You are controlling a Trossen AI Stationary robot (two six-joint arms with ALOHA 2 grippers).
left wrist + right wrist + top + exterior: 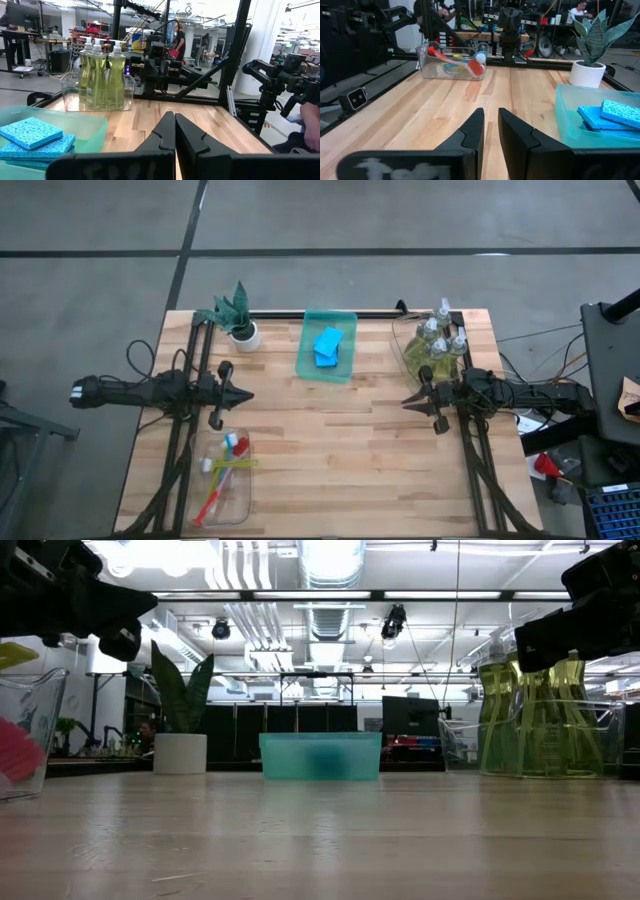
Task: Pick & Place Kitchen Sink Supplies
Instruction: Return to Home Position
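Several blue sponges (328,345) lie stacked in a green tray (346,366) at the table's far middle; they also show in the left wrist view as sponges (30,137) and in the right wrist view as sponges (612,116). Clear soap bottles (438,340) stand upright in a clear tray at the far right. Coloured brushes (225,470) lie in a clear tray at the near left. My left gripper (247,394) hovers at mid-left, shut and empty. My right gripper (405,401) hovers at mid-right, its fingers a narrow gap apart, empty.
A green plant in a white pot (240,320) stands at the far left, beside the green tray. A black rail (380,312) runs along the far edge. Bare wood (330,450) lies between the two grippers and toward the near edge. People and equipment show in the room beyond.
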